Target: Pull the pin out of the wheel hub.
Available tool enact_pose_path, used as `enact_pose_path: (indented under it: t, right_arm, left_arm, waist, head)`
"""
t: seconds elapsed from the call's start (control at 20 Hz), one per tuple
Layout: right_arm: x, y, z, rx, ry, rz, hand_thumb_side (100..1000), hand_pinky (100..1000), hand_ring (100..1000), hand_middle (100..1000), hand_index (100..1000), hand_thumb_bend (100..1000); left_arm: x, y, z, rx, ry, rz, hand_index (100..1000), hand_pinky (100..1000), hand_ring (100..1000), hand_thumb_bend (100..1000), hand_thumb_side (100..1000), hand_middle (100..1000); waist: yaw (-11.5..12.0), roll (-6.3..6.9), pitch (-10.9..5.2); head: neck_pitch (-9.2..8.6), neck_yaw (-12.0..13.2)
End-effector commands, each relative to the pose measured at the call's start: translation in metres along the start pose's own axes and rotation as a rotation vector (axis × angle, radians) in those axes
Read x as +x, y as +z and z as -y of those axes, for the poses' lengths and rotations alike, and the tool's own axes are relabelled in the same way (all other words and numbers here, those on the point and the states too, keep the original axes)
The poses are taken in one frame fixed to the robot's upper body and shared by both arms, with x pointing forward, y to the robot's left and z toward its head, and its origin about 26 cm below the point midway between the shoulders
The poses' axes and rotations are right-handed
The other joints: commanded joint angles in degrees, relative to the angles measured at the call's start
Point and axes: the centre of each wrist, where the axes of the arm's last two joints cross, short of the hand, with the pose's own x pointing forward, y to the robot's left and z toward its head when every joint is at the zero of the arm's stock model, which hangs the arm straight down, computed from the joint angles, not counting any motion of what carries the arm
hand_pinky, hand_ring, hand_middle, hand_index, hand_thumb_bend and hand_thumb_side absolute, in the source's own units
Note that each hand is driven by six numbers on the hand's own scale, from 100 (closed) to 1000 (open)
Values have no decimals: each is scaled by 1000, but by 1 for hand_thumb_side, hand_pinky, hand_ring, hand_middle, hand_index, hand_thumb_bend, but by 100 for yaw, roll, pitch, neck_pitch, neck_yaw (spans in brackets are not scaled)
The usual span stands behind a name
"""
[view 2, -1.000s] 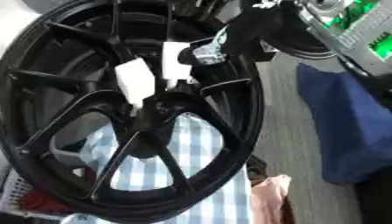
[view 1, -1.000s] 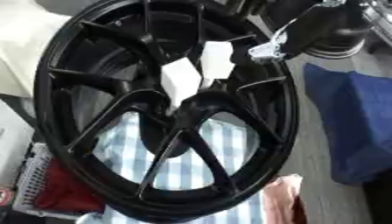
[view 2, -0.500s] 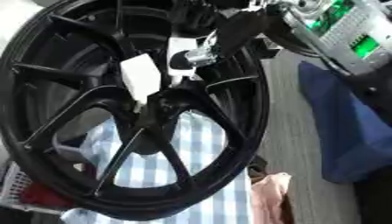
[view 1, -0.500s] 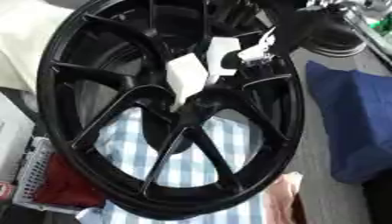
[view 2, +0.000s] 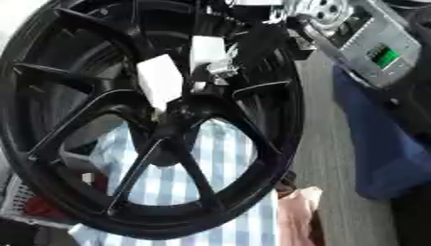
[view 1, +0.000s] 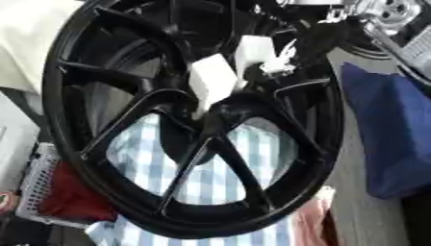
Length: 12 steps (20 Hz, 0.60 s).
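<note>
1. Left eye view showed a glossy black wheel hub (view 1: 126, 158) with slim spokes, standing tilted and filling the frame.
2. Two white block-shaped pins sat near its centre: one pin (view 1: 212, 80) beside a second pin (view 1: 254, 52).
3. The right robot hand (view 2: 252, 50) reached in from the upper right to the second pin; whether its fingers gripped it, I cannot tell.
4. Checked cloth (view 1: 219, 182) lay behind the spokes.

My two head cameras look down, close in, side by side; both share the black wheel hub (view 1: 194, 120), filling each view.
</note>
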Motion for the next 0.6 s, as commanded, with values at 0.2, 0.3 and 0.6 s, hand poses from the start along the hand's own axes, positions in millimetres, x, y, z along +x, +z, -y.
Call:
enact_pose_path:
  t: [0.2, 0.3, 0.6]
  right_arm:
    - [-1, 2, 5, -19, -8, -7, 355, 799, 733, 635, 705, 477]
    - [-2, 1, 5, -21, -27, -9, 283, 783, 695, 574, 645, 340]
    - [-1, 2, 6, -9, -74, 2, 174, 766, 641, 494, 590, 220]
  left_arm:
    - [7, -4, -2, 10, 6, 26, 755, 699, 694, 104, 815, 654]
    - [7, -4, -2, 11, 12, 23, 754, 699, 694, 107, 817, 652]
    - [4, -3, -4, 22, 21, 13, 753, 699, 694, 107, 817, 651]
  waist:
    - [15, 39, -82]
    - [20, 36, -83]
    - [-6, 47, -113]
  head:
    - [46, 15]
    - [47, 28]
    - [52, 32]
